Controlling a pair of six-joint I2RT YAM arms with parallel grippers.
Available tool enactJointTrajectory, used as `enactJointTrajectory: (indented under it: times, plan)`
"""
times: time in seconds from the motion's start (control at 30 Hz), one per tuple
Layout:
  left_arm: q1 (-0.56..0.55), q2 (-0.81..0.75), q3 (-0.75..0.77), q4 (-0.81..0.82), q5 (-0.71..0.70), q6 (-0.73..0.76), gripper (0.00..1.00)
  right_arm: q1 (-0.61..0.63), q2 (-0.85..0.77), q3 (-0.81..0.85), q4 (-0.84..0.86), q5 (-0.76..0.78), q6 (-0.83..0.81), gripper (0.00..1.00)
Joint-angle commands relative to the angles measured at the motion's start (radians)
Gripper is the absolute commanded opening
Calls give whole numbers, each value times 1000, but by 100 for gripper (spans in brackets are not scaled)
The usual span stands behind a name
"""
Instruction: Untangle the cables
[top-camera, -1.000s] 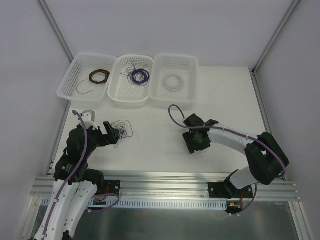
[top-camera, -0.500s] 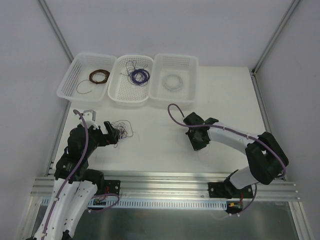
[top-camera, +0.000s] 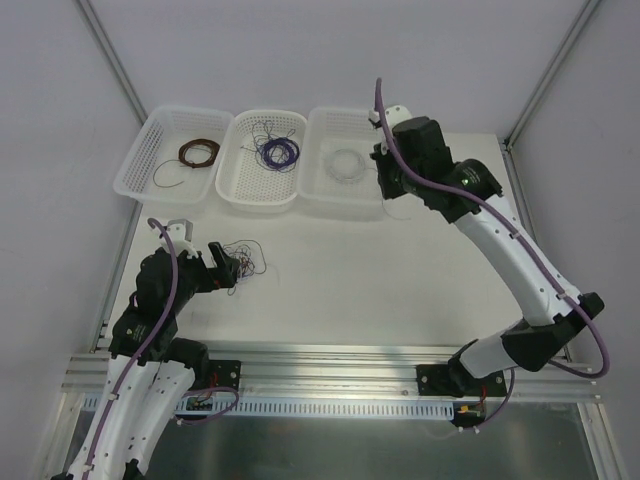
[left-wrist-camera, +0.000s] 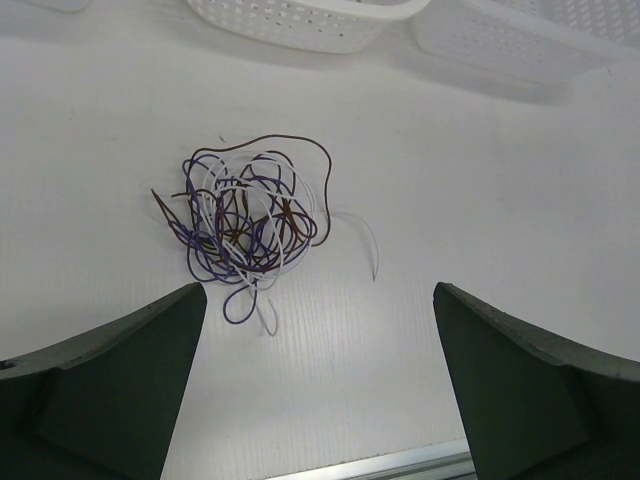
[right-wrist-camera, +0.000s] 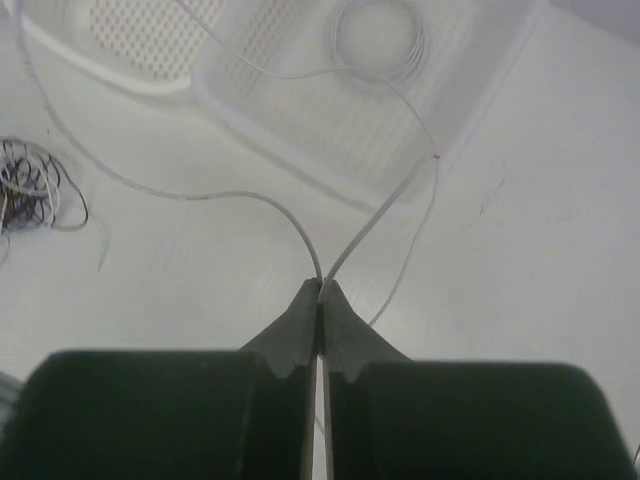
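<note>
The cables lie as a small tangle of purple, brown and white strands on the white table, also seen in the top view and at the left edge of the right wrist view. My left gripper is open just short of the tangle, nothing between its fingers. My right gripper is shut on a thin white wire, raised beside the right basket. One strand runs left towards the tangle. The other strand rises towards the basket.
Three white mesh baskets stand in a row at the back: the left one holds a brown coil, the middle one a purple coil, the right one a white coil. A metal rail edges the near side.
My right gripper has shut on the white wire, and its arm has swung up from mid-table to the right basket. The left arm has stayed put.
</note>
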Motion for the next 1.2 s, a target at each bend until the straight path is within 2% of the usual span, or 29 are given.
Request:
enactJointTrajectory:
  times: [0.0,0.03,0.17,0.47,0.63,0.7,0.73,0.8,0.83,0.87,0.97,1.17]
  plan:
    - [3,6,-8,7,-3,20,99,-44,120,183,-59,26,-78,1]
    - [3,5,-9,7,-3,18,99,-53,140,258,-54,14,-92,1]
    - [3,8,-8,7,-3,22,99,-87,215,345,42,-22,-107,1]
    - [3,18,-8,9,-6,25,99,-178,408,317,337,-127,-110,1]
    - [3,26,-8,7,-3,25,99,-196,575,339,412,-189,-90,2]
    - [3,31,-6,9,-3,26,99,-199,609,343,418,-197,-81,14]
    - [3,32,-6,9,-2,26,99,-199,632,345,417,-198,-75,27]
    - [3,34,-8,7,1,25,99,-199,637,343,411,-201,-70,43]
    - [3,35,-8,7,1,25,99,-199,634,336,402,-238,-69,48]
    - [3,38,-8,9,3,25,99,-199,611,326,400,-241,-69,58]
    - [3,51,-6,10,5,20,99,-198,550,255,403,-244,-72,75]
    - [3,174,0,-1,-17,-43,99,-195,297,61,386,-250,-47,91]
